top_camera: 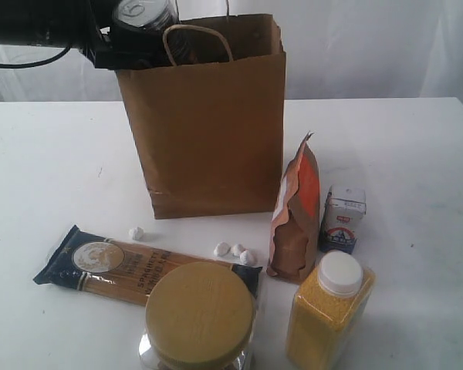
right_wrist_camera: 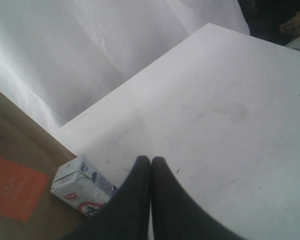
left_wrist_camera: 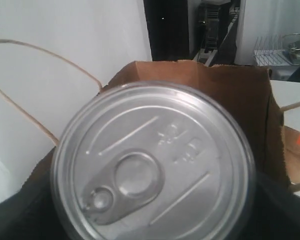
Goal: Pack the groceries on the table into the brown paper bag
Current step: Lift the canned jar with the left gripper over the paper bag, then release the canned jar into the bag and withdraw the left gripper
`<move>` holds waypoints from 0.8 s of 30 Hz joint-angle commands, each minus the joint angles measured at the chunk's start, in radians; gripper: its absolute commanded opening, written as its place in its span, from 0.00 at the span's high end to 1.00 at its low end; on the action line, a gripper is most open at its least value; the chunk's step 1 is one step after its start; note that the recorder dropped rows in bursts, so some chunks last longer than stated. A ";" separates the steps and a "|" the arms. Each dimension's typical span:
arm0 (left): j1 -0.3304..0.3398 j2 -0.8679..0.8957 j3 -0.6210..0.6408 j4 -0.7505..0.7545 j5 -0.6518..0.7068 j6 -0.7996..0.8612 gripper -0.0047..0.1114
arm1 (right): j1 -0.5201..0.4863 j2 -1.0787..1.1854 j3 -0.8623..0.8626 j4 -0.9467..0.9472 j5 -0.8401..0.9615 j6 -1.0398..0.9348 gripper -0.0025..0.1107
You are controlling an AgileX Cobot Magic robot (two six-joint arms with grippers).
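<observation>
The dark tin can [top_camera: 143, 14] hangs over the open mouth of the brown paper bag [top_camera: 208, 131], with my left gripper [top_camera: 127, 46] shut on it. The can's silver pull-tab top [left_wrist_camera: 152, 165] fills the left wrist view, with the bag's rim [left_wrist_camera: 230, 95] behind it. On the table [top_camera: 54, 169] in front of the bag lie the navy spaghetti packet [top_camera: 100, 266] and the tan-lidded jar [top_camera: 199, 316]. To the right stand the orange-brown pouch [top_camera: 295, 220], the white-blue carton [top_camera: 344, 217] and the yellow-grain bottle [top_camera: 332, 308]. My right gripper [right_wrist_camera: 151, 161] is shut and empty above the tabletop beside the carton [right_wrist_camera: 80, 187].
Small white pebble-like bits [top_camera: 235, 250] lie between the bag and the spaghetti packet, with one more [top_camera: 136, 232] to the left. The bag's paper loop handle [top_camera: 197, 38] arches beside the can. White cloth hangs behind the table.
</observation>
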 commanded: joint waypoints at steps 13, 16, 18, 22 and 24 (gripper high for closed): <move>-0.003 -0.017 -0.014 -0.054 0.069 -0.024 0.47 | -0.004 -0.003 0.002 -0.015 -0.012 -0.004 0.98; -0.003 -0.017 -0.014 -0.054 0.069 -0.024 0.47 | -0.004 -0.003 0.002 -0.015 -0.012 -0.004 0.98; -0.003 -0.017 -0.014 -0.056 0.069 -0.024 0.47 | -0.004 -0.003 0.002 -0.009 -0.009 -0.004 0.98; -0.003 -0.017 -0.014 -0.021 0.064 -0.024 0.30 | -0.004 -0.003 0.002 -0.009 -0.009 -0.004 0.98; -0.003 -0.017 -0.014 0.000 0.064 -0.024 0.14 | -0.004 -0.003 0.002 -0.009 -0.007 -0.004 0.98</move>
